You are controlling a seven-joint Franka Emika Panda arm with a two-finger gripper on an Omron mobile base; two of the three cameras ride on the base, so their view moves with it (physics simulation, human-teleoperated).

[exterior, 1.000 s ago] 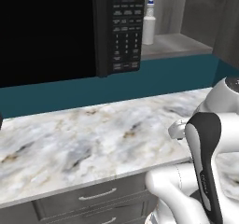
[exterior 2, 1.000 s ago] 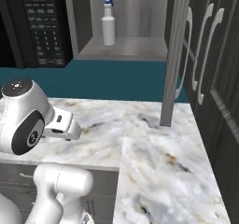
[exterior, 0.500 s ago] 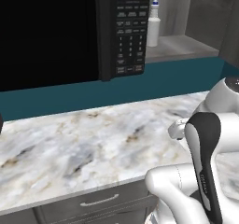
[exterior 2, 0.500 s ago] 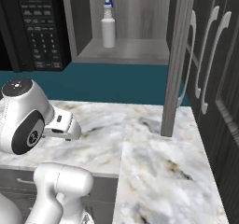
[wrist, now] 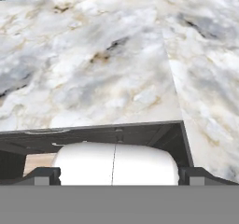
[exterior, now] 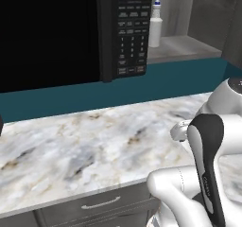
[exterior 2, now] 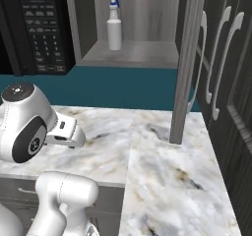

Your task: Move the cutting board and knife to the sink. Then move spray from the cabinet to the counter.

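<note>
The small pale grey-white spray bottle (exterior 2: 114, 27) with its blue nozzle is seen upright on the flat shelf of the open grey wood-grain cabinet niche (exterior 2: 129, 53), just right of the black microwave (exterior: 71, 32) and well above the white-grey marble counter (exterior 2: 167, 166). The two-finger gripper (wrist: 116, 175), held in front of that counter's edge, is spread wide and empty. In the reach up to the shelf, the microwave edge or niche wall could be clipped, or the slim bottle toppled by a finger.

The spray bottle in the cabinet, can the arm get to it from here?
Probably yes. The spray stands upright near the front of the open cabinet shelf, with nothing before it. The gripper is open, in front of the counter's edge.
</note>
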